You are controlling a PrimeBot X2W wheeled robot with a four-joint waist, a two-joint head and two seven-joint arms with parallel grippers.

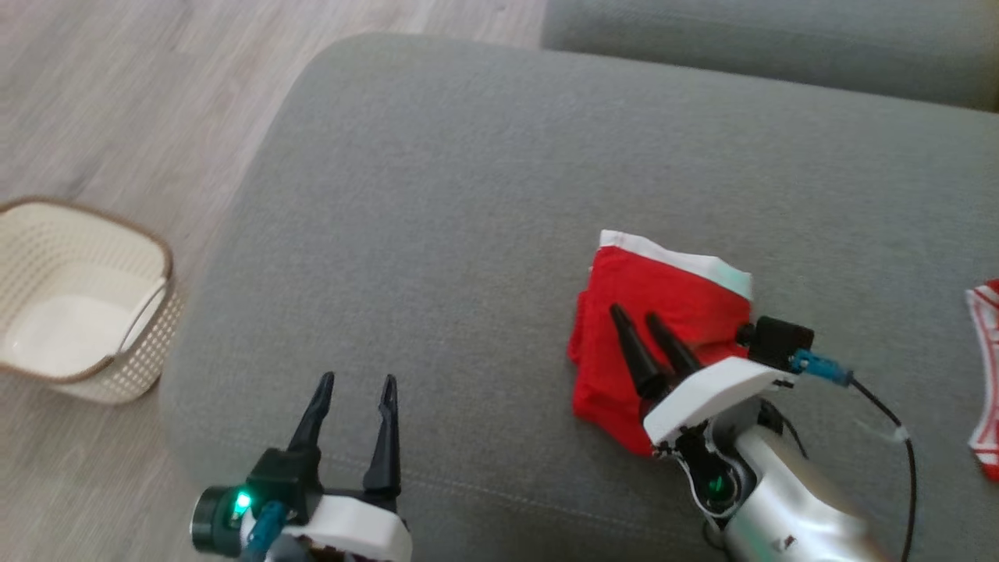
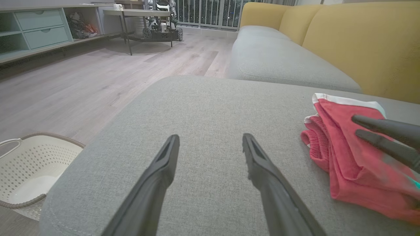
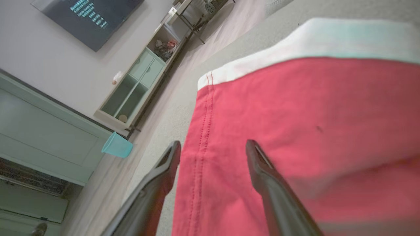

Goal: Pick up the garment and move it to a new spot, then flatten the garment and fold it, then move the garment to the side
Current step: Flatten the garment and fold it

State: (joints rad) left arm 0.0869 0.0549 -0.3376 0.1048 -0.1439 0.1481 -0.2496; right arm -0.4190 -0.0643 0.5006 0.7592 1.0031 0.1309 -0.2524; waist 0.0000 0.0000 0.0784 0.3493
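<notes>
- While the folded red garment point(image 1: 671, 297), with a white band along its far edge, lies on the grey sofa cushion point(image 1: 468, 195) toward our right side, we see our right hand point(image 1: 634, 314) low over it.
- Its two fingers point(image 1: 631, 347) stand apart with their tips at the red cloth. We cannot tell whether they touch it, and no fold is pinched between them.
- Our left hand point(image 1: 358, 379) hovers over bare cushion, well apart from the garment, spread wide and holding nothing.
- A cream perforated basket point(image 1: 148, 343) sits on the wooden floor point(image 1: 117, 94) beside the cushion's left edge.
- A red-and-white striped cloth point(image 1: 985, 375) lies at the cushion's far right.
</notes>
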